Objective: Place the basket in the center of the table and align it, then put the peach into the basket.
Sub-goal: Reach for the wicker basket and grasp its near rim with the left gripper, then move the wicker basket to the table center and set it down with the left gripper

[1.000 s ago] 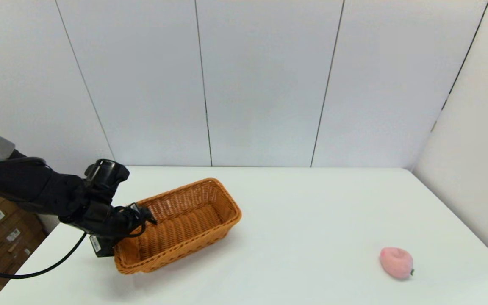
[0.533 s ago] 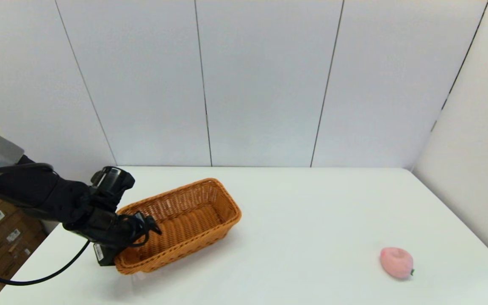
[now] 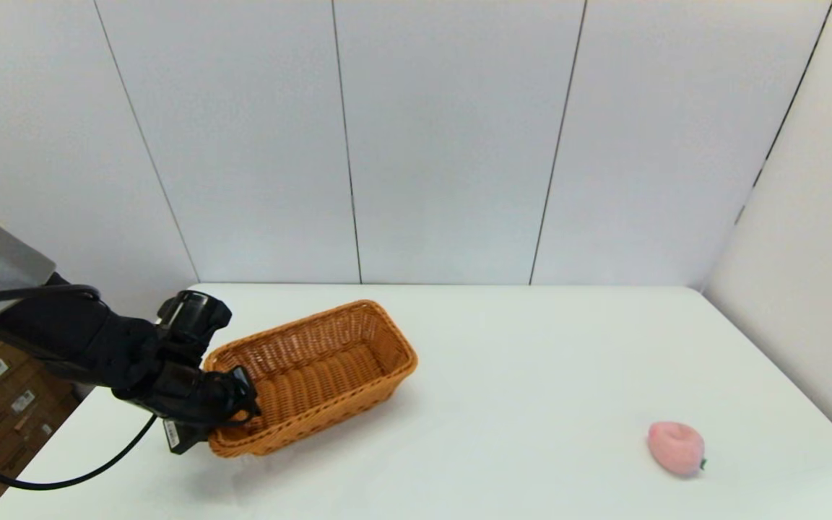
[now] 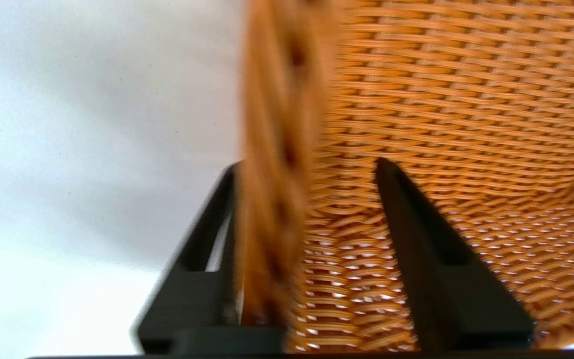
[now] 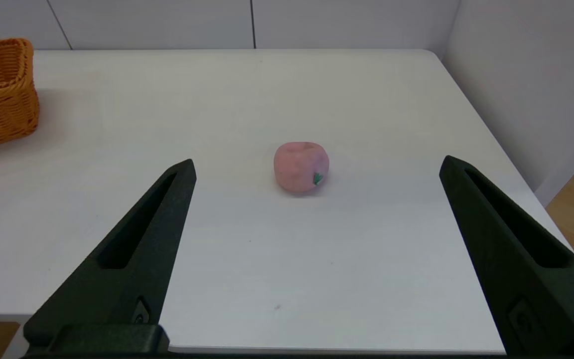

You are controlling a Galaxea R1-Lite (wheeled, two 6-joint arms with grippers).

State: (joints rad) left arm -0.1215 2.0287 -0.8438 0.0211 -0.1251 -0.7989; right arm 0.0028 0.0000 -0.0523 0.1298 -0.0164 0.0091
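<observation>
**Basket sits skewed and left of the table's middle, with the left arm on its near end**

Head view: basket (image 3: pixel 318 375) is on the table (image 3: pixel 531 375), well to the left of the table's middle. Its long axis runs on a diagonal, near-left end to far-right end, so it isn't squared to the table edges. The left gripper (image 3: pixel 232 404) is at the basket's near-left short end, one finger inside and one outside the rim. The centre lies to the basket's right, so my guess is the coming move is a drag rightward plus a twist to straighten that axis. The peach (image 3: pixel 676 448) is well apart from the basket, far off to its right around the middle of the table's depth.

Left wrist view: the basket's end wall runs up between the two fingers (image 4: pixel 419 249). The outer finger is right against the wicker; the inner one shows a gap, so the grip looks loose rather than clamped hard.

Right wrist view: the right gripper (image 5: pixel 317 179) hangs wide apart and holds nothing, with the peach straight ahead between its fingers but some way off. That arm is clearly the closer one for the peach. Only the basket's far end peeks in from this angle.
</observation>
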